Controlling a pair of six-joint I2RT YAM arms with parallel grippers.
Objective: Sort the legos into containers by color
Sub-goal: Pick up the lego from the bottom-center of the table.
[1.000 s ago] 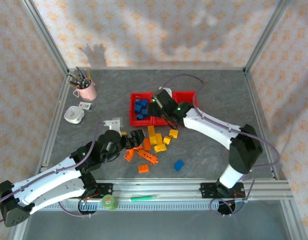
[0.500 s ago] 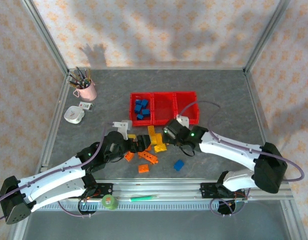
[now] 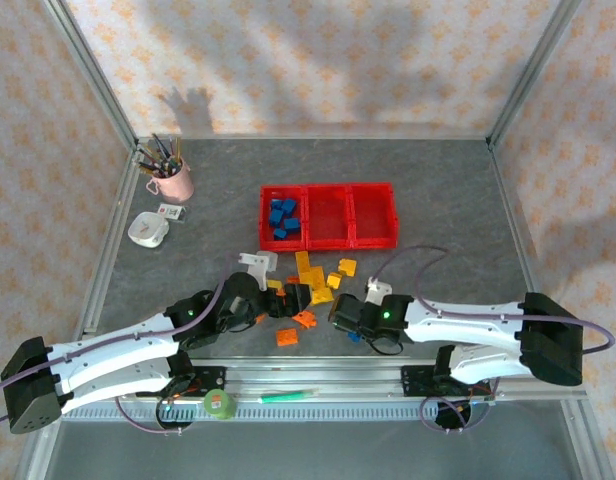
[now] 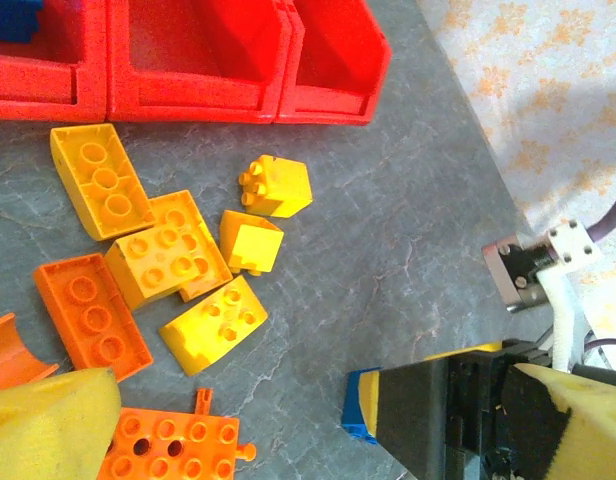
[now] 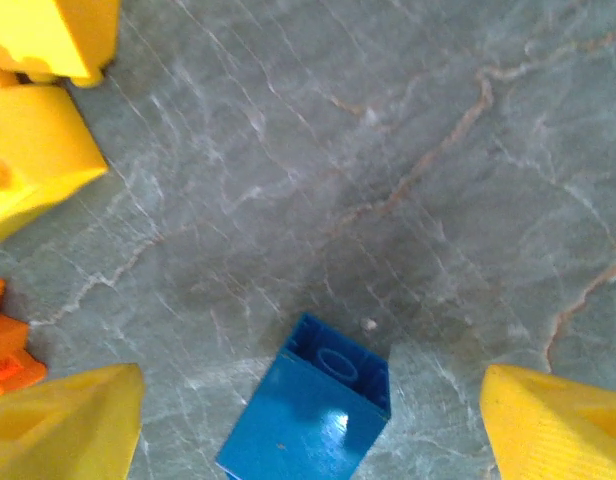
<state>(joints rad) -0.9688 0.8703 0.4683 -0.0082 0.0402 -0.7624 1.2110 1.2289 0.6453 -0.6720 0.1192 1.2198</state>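
Top camera first: three red bins (image 3: 373, 215) joined in a row, parked in the far half of the table (image 3: 448, 200), roughly centred between its left and right edges. Handful of blue bricks (image 3: 282, 218) piled in the left bin. Off toward the far-left corner, a pink cup of pens (image 3: 171, 181) and a small white gadget (image 3: 148, 230). Between the bins and the near edge, a scatter of yellow and orange bricks (image 3: 313, 275). At the left side of that scatter the left gripper (image 3: 280, 300), and near it on the right, close to the near edge, the right gripper (image 3: 348, 328) with a lone blue brick (image 3: 355, 338) peeking out beside it. Over to the left wrist: yellow pads (image 4: 48, 425) spread way apart at the bottom corners, gripping nothing. Just beside the left pad an orange plate with holes (image 4: 183, 445), a long orange brick (image 4: 93, 315) and a cluster of yellow ones above it, bins along the top. Black right gripper showing lower right, lone blue brick touching or nearly touching its left side, hard to say which. Right wrist last: jaws gaping wide, nothing held, lone blue brick lying on the table between the two pads, touching neither, hollow end pointing up-frame. Couple of yellow bricks top-left, sliver of orange at the left edge of the shot.
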